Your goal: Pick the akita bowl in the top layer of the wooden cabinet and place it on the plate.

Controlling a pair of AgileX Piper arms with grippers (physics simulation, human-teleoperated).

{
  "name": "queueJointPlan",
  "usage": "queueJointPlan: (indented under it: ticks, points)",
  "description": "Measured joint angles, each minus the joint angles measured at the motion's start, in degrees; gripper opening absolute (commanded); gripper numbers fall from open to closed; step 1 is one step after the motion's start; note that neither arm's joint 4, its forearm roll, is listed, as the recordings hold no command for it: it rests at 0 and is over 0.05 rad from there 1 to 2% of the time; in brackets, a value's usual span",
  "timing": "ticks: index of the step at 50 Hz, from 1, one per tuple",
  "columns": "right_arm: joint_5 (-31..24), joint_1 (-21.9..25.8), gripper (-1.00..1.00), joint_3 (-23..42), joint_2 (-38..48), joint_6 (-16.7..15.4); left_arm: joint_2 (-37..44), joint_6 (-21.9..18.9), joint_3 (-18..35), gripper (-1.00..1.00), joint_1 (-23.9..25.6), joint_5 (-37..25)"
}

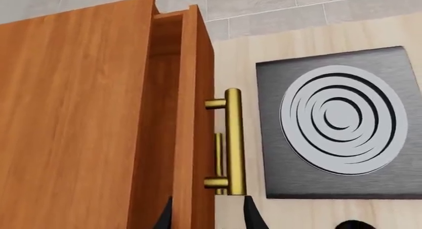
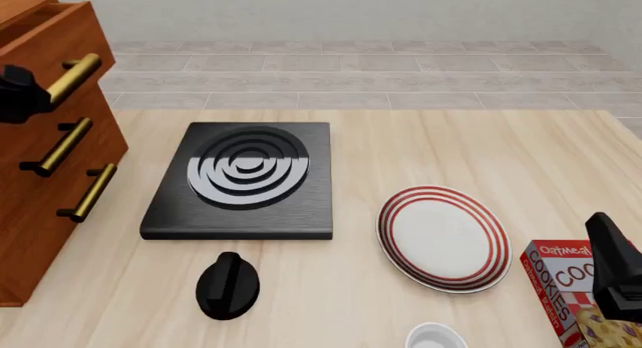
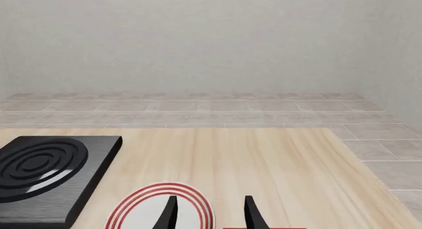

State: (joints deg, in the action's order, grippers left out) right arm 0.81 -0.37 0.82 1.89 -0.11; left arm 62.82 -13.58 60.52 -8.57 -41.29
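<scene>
Left gripper (image 1: pixel 205 216) spread astride the partly open top layer (image 1: pixel 191 90) front, brass handle (image 1: pixel 232 140) between.

Simulated kitchen, stove (image 2: pixel 240 179), plate (image 2: pixel 441 237), wooden cabinet (image 2: pixel 40 160)

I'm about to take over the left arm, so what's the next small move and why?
Probably close the left gripper on the top drawer's brass handle and pull. The top layer looks only slightly open, the fingers straddle the handle's end without clearly clamping it, and the akita bowl isn't visible yet.
</scene>
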Motion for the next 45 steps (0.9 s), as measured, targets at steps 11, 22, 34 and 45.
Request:
queueJointPlan:
  ticks: [11,22,34,45]
  points:
    - [0.0,0.0,1.0,0.0,0.0,0.0,0.8,-0.6,1.5,1.0,1.2,-2.2]
    - [0.2,0.0,1.0,0.1,0.2,0.0,1.5,-0.6,2.6,1.0,3.3,-3.8]
    - [-0.1,0.0,1.0,0.1,-0.1,0.1,1.9,-0.3,3.3,1.0,5.5,-4.9]
    - [-0.7,-0.1,1.0,0.1,-0.7,0.1,2.1,0.2,3.8,1.0,7.7,-5.7]
